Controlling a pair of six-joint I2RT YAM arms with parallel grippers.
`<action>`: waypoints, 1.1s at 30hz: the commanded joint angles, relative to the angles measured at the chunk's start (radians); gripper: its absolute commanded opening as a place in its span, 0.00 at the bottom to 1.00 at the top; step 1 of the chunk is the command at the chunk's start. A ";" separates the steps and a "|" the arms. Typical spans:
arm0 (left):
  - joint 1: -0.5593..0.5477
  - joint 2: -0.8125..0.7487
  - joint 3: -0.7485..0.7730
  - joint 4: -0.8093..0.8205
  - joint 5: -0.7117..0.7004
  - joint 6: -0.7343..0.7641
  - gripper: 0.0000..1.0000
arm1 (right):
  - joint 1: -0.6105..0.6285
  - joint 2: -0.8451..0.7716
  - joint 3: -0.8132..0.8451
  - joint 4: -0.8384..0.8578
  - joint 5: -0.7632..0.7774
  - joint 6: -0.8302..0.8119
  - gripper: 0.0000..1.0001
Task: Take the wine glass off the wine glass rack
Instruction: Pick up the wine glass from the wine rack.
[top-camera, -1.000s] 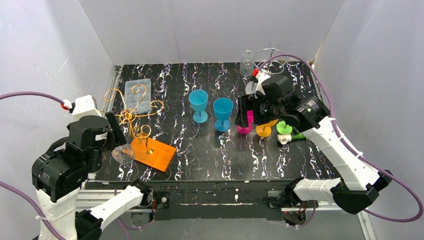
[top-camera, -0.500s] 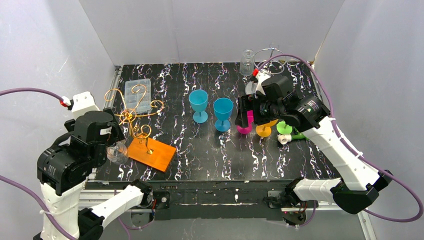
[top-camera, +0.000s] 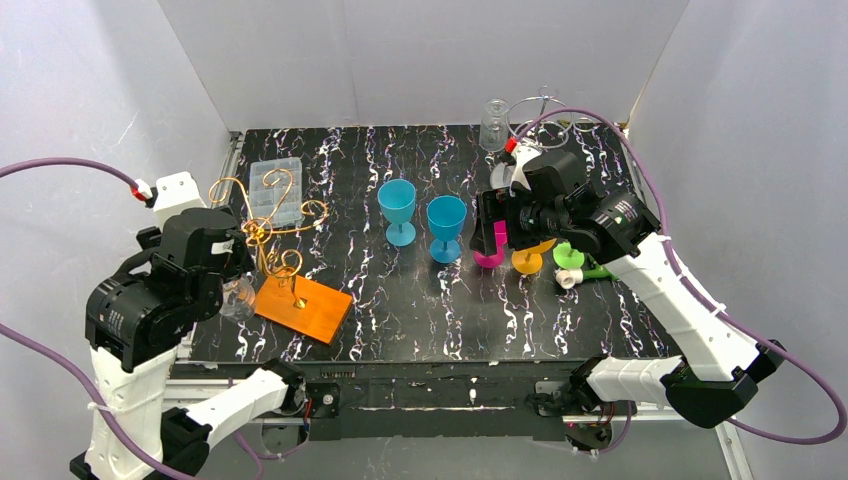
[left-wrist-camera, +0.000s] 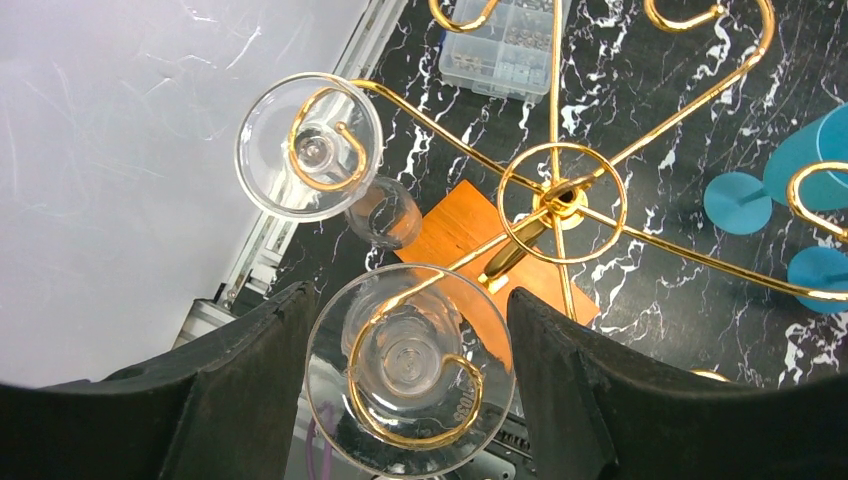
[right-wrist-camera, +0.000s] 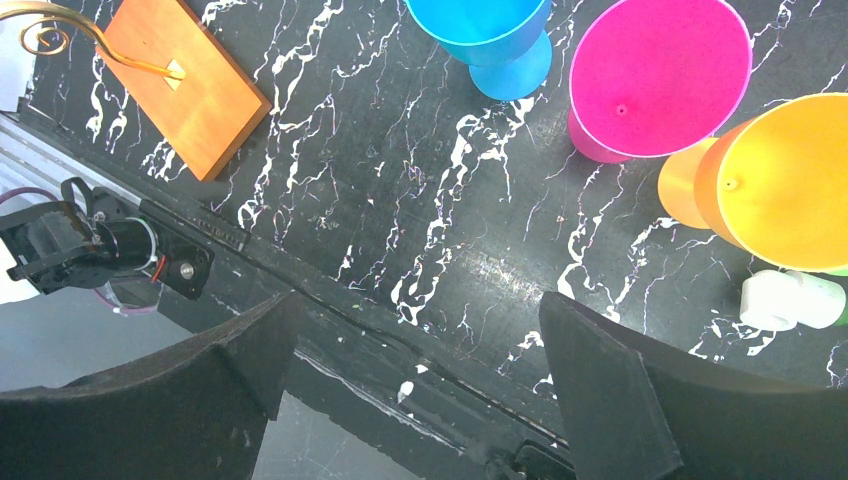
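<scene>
Left hand (left-wrist-camera: 410, 296) is clamped on the wine glass (left-wrist-camera: 410, 372), black fingers (left-wrist-camera: 250, 400) cut off at the view's bottom. Clear and upside down, the glass hangs in a gold wire hook of the rack (left-wrist-camera: 563, 203) by the near left edge of the table (left-wrist-camera: 650, 310); its bowl blurs beneath the round foot. Beyond hang a second glass (left-wrist-camera: 311, 146), the rack's ring hub, then its flat orange base (left-wrist-camera: 453, 222).

Two wine glasses (left-wrist-camera: 312, 145) on one gold rack (left-wrist-camera: 560, 195); two blue goblets (top-camera: 397, 205), one pink goblet (right-wrist-camera: 660, 75), one orange goblet (right-wrist-camera: 790, 180), one plastic organizer box (top-camera: 275, 190).
</scene>
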 joint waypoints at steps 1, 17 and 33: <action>0.003 0.019 0.014 -0.071 0.021 0.045 0.51 | 0.007 -0.009 0.030 0.028 -0.005 -0.009 0.98; 0.004 0.045 0.025 -0.035 0.162 0.106 0.50 | 0.006 -0.009 0.017 0.047 -0.009 0.004 0.98; 0.004 0.056 0.054 -0.063 0.246 0.104 0.48 | 0.025 -0.021 -0.023 0.179 -0.179 0.010 0.99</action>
